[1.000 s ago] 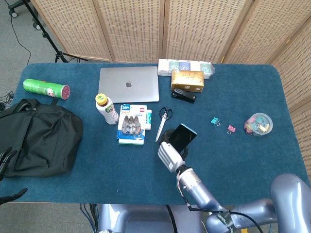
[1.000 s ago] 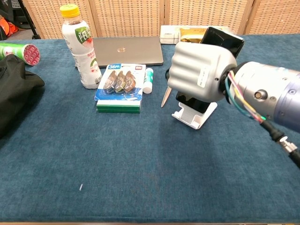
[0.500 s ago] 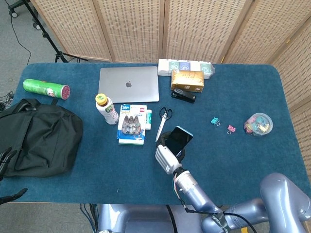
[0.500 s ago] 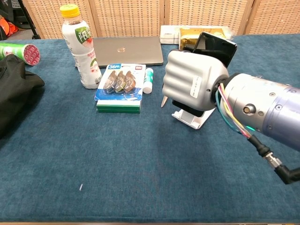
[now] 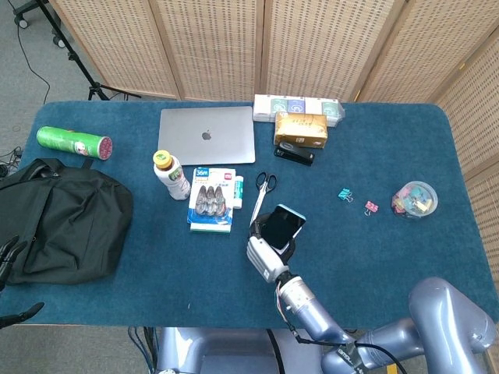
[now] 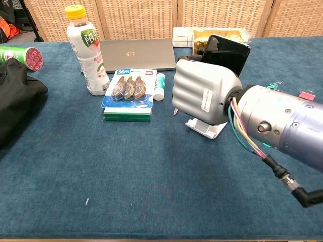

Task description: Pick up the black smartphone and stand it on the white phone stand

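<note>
My right hand (image 5: 263,257) (image 6: 204,96) grips the black smartphone (image 5: 281,226) (image 6: 225,51) near the table's middle front. The phone tilts back, its top edge rising above my knuckles. In the chest view the white phone stand (image 6: 206,127) shows just under the hand, its lip sticking out below the fingers; whether the phone's lower edge touches it is hidden. In the head view the hand and phone cover the stand. My left hand (image 5: 9,255) shows only as dark fingers at the far left edge, beside the black bag, holding nothing.
Scissors (image 5: 260,195) lie just left of the phone. A tape pack (image 5: 212,199), glue stick (image 5: 238,189) and bottle (image 5: 171,174) sit further left, a laptop (image 5: 207,134) and boxes (image 5: 300,127) behind. A black bag (image 5: 62,220) fills the left; clips (image 5: 345,194) and a tub (image 5: 414,199) lie right.
My right hand has moved left and slightly toward me with the phone, carrying it lower over the stand. The phone's top now leans back more.
</note>
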You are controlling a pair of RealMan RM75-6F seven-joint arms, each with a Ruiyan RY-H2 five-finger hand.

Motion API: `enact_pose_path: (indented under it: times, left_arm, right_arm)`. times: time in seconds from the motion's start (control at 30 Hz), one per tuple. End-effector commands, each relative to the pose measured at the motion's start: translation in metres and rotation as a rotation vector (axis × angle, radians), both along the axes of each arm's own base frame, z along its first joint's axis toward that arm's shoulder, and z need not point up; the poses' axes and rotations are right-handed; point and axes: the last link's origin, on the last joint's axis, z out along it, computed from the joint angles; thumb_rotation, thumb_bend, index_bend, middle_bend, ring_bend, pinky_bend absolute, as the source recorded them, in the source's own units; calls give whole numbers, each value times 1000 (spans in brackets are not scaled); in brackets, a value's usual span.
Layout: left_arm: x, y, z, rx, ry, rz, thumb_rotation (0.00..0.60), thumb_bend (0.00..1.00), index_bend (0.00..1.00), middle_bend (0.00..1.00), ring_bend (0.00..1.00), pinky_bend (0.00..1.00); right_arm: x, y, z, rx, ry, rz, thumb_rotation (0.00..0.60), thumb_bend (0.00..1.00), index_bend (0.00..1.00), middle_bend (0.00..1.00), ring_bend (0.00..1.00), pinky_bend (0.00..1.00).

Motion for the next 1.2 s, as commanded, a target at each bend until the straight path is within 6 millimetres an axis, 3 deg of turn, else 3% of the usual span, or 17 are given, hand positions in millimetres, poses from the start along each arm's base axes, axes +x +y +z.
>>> enact_pose_path:
  times: [0.03,1.0,1.2]
  left_arm:
    - [0,0,0,0,0,0,600,0,0,0,0,0]
    - [0,0,0,-5,0,0,600,0,0,0,0,0]
    - [0,0,0,-2,1,0,600,0,0,0,0,0]
  right_arm:
    - [-1,1,-1,2,8,-13,600,464,594,453,423,362]
    - [-6,8,-15,20,58,6,600,440,590,434,422,362]
    - [-7,8,-13,2,52,14,600,261,459,313,368,363]
